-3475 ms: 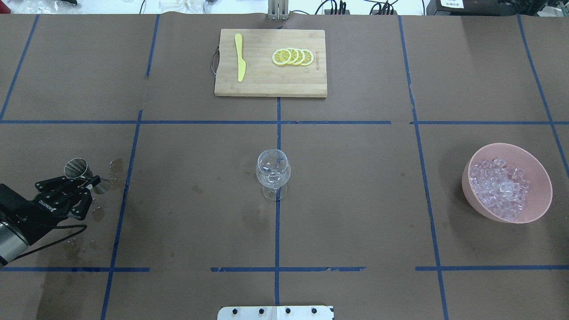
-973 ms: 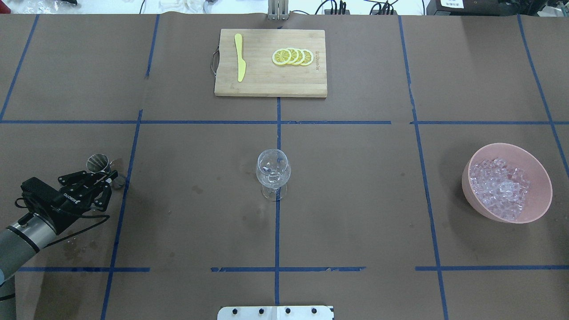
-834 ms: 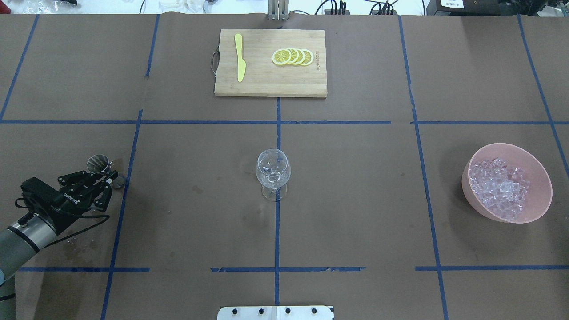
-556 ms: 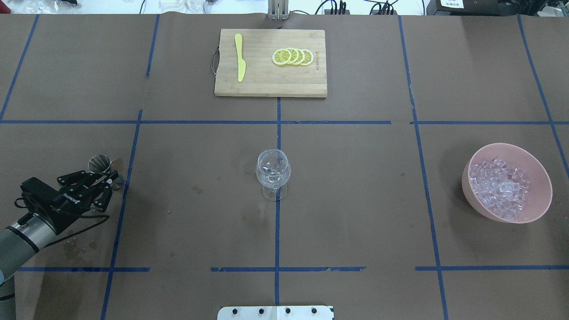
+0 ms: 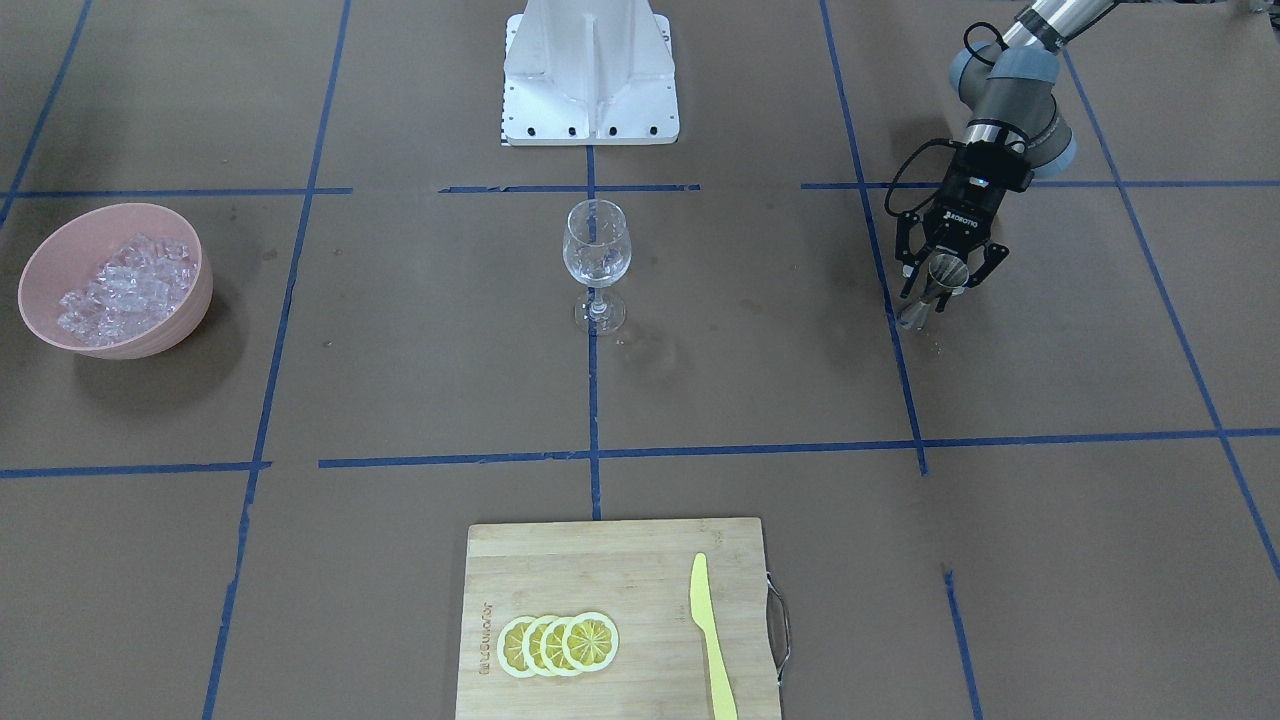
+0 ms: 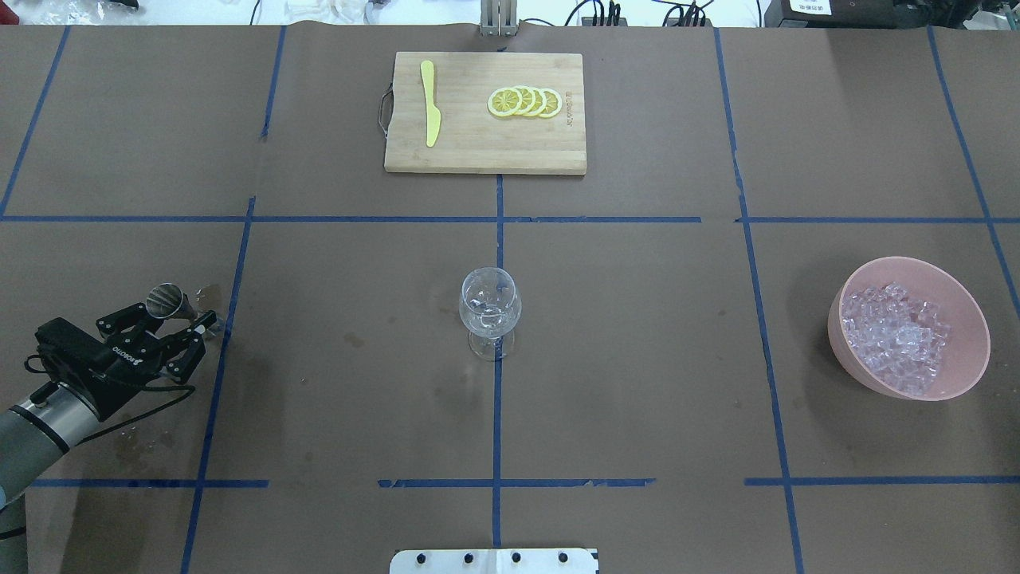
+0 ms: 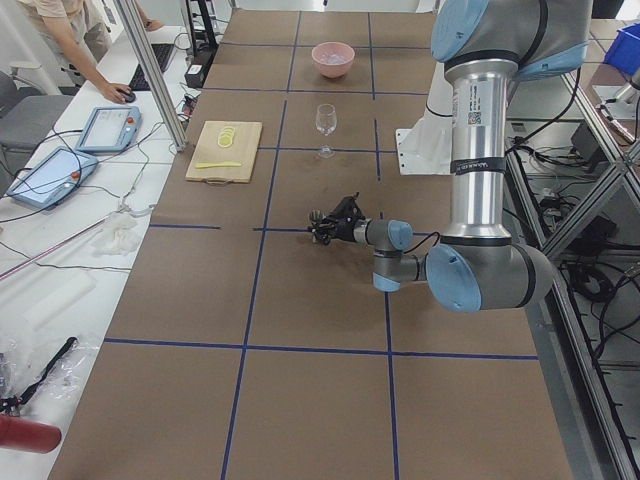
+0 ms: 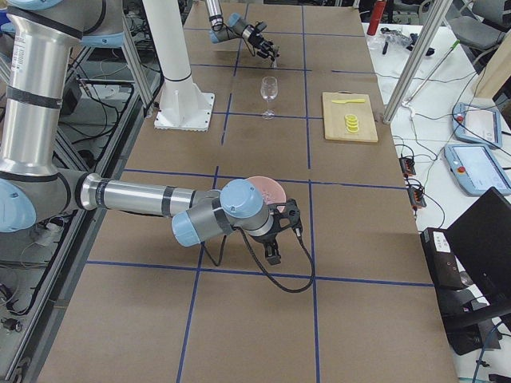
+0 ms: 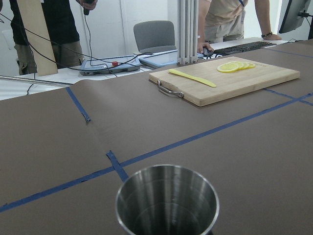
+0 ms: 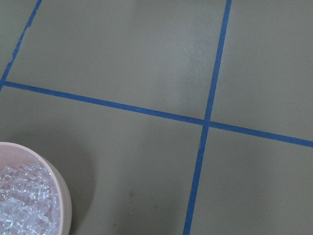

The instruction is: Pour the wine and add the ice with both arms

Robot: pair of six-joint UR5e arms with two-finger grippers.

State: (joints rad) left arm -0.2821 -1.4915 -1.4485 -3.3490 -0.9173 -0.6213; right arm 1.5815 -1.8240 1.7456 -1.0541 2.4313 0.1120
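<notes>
Nearest the robot: a white metal pedestal base plate (image 6: 494, 560) at the edge of the brown-paper-covered table (image 6: 637, 359), which is gridded with blue tape lines. Dark damp spots (image 6: 139, 437) mark the paper beside the grey-metal left arm (image 6: 36, 426).

The left arm reaches low over the table. Black two-finger left gripper (image 5: 940, 287): jaws spread, one finger on each side of a small double-ended steel measuring cup (image 6: 166, 300), with gaps on both sides in the front view. The cup leans, lower end at the table, mouth upward. The left wrist view looks onto its rim, and its inside is in view.

Mid-table, on the centre tape line: a clear stemmed wine glass (image 6: 490, 307), upright, well apart from the left gripper. Wine (image 6: 488, 320): a thin colourless measure low in the glass, barely readable among the glints.

Robot's right: a round pink plastic bowl (image 6: 960, 296) holds the ice (image 6: 896, 339), small clear chunks heaped whitish. The grey-metal right arm (image 8: 144, 198) shows only in the right-end view. The black right gripper (image 8: 285, 238) sits just beside the bowl, on the camera side. Its jaws: open. The right wrist view catches the bowl's edge and some ice in its lower-left corner.

Far edge: a rectangular bamboo cutting board (image 6: 470, 147) with a metal handle. On it lie a yellow plastic knife (image 6: 430, 104) and four overlapping yellow lemon slices (image 6: 526, 102), knife and slices apart.
</notes>
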